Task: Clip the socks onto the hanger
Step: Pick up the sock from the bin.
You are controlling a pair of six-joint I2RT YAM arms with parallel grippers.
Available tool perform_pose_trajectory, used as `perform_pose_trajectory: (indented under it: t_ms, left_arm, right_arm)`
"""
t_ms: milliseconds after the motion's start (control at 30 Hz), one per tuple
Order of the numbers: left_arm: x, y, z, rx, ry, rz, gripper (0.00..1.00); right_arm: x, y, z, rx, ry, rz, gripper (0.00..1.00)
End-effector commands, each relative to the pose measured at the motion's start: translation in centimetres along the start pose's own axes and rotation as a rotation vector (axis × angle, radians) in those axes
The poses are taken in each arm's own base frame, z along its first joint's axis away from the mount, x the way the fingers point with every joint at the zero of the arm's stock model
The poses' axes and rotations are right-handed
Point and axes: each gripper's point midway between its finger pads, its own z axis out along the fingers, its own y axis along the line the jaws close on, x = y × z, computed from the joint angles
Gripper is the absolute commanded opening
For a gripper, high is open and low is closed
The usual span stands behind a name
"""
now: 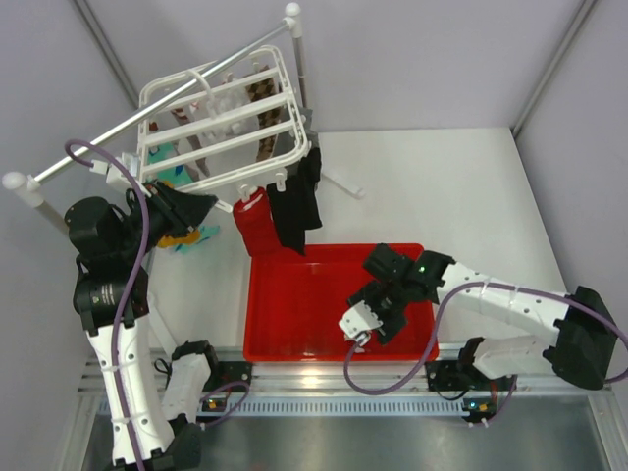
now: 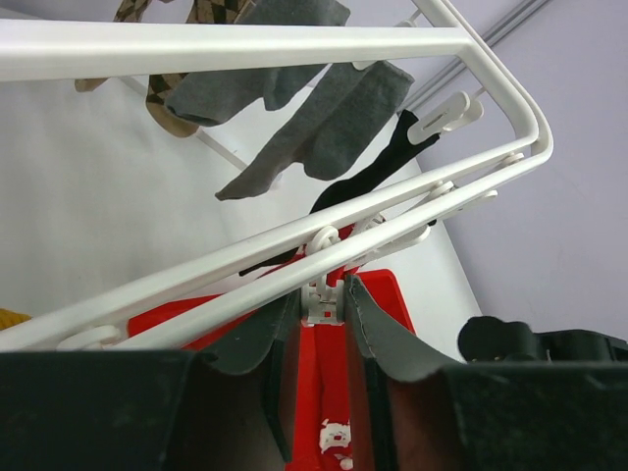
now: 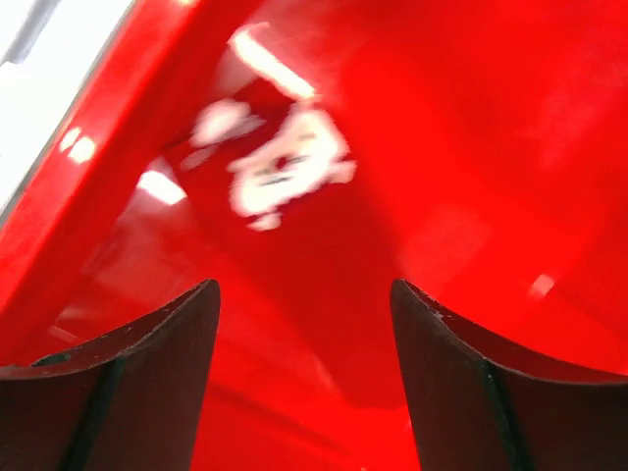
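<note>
White table with red tray: with black sock and 1 red sock hanging off hanger, ease spread right gripper down by white patch, pinching only loose fabric, with left gripper closed on clip.

Bright, even light; soft shadows on the white tabletop; right wrist view blurred, white glare on the glossy red plastic tray; left wrist view sharp on the white slatted plastic drying frame.
</note>
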Motion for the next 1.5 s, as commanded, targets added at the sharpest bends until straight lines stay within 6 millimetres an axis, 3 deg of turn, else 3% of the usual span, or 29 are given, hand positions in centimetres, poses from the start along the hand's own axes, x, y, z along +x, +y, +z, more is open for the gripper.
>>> perform_pose_trajectory:
  t_ms: [0,333,433,467,567,600,667,700,800,933,1033,1067,1100,1300,1467]
  left_arm:
    - [-0.5,-0.4,0.1,0.025,-0.016,0.020,0.00]
    - [-0.5,-0.2,-0.1,0.003,-0.017,0.044,0.00]
    - [-0.4,0.0,-0.1,-0.003,-0.013,0.047,0.00]
    - [-0.5,0.0,-0.1,-0.004,-0.014,0.049,0.00]
    - [-0.5,0.0,-0.1,-0.004,-0.014,0.053,0.00]
    - [-0.5,0.0,-0.1,-0.003,-0.012,0.053,0.00]
    - [-0.4,0.1,0.0,-0.005,-0.009,0.050,0.00]
    - [-0.5,0.1,0.0,-0.006,-0.010,0.049,0.00]
    - [-0.4,0.2,0.0,-0.008,-0.009,0.049,0.00]
    - [-0.3,0.2,0.0,-0.010,-0.009,0.049,0.00]
    - [-0.3,0.2,-0.1,-0.010,-0.007,0.047,0.00]
    - [-0.3,0.2,0.0,-0.008,-0.005,0.046,0.00]
    - [-0.2,0.3,0.0,-0.009,-0.005,0.045,0.00]
    - [-0.2,0.2,-0.1,-0.008,-0.005,0.044,0.00]
    - [-0.3,0.1,-0.1,-0.011,-0.008,0.046,0.00]
  right_arm:
    - [0.5,0.9,0.8,-0.094,-0.009,-0.178,0.68]
    - [0.3,1.2,5.4,-0.233,-0.049,-0.137,0.68]
    - [-0.2,0.5,6.4,-0.242,-0.057,-0.069,0.58]
    - [-0.2,-0.4,7.0,-0.233,-0.053,-0.050,0.51]
    - [0.3,-2.6,7.8,-0.173,-0.053,0.117,0.44]
    - [0.3,-5.2,7.6,-0.091,-0.076,0.163,0.41]
    - [0.4,-7.6,7.6,-0.016,-0.089,0.342,0.34]
    - [0.9,-9.4,7.5,0.049,-0.097,0.395,0.33]
    - [2.0,-12.2,7.0,0.197,-0.080,0.550,0.33]
    - [1.8,-11.8,6.7,0.198,-0.091,0.624,0.34]
    - [0.0,-10.7,6.0,0.162,-0.143,0.534,0.45]
    - [-0.7,-10.5,5.4,0.165,-0.160,0.496,0.58]
    - [-1.4,-10.3,5.3,0.159,-0.171,0.462,0.62]
    - [-4.1,-10.7,4.8,0.157,-0.224,0.291,0.65]
    - [-3.7,-10.7,6.7,0.122,-0.196,0.248,0.64]
